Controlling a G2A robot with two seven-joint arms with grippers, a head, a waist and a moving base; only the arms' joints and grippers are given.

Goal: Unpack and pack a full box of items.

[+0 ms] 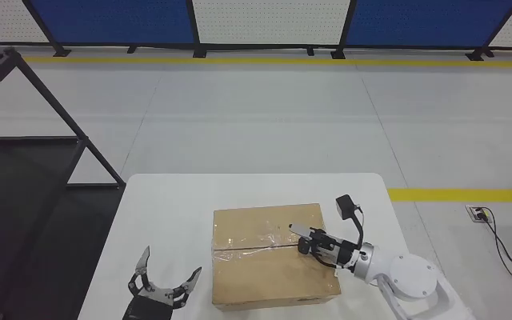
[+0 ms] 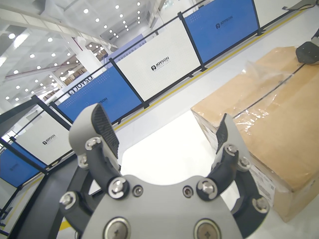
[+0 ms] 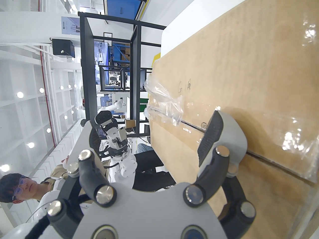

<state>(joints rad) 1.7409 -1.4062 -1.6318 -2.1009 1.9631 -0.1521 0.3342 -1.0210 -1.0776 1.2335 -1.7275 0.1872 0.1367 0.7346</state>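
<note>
1. Box (image 1: 268,256), plain brown cardboard, lies flat and closed directly beneath the right gripper (image 1: 298,238). Its longer side and centre seam (image 3: 269,159) run from that gripper toward the left gripper's side.
2. Clear tape (image 3: 164,105) covers the seam, crumpled and lifted ahead of the right gripper.
3. Right gripper is spread wide and empty.
4. Left gripper (image 1: 172,262) hovers over the white table (image 1: 160,208), parted and empty, with the box just beside it.
</note>
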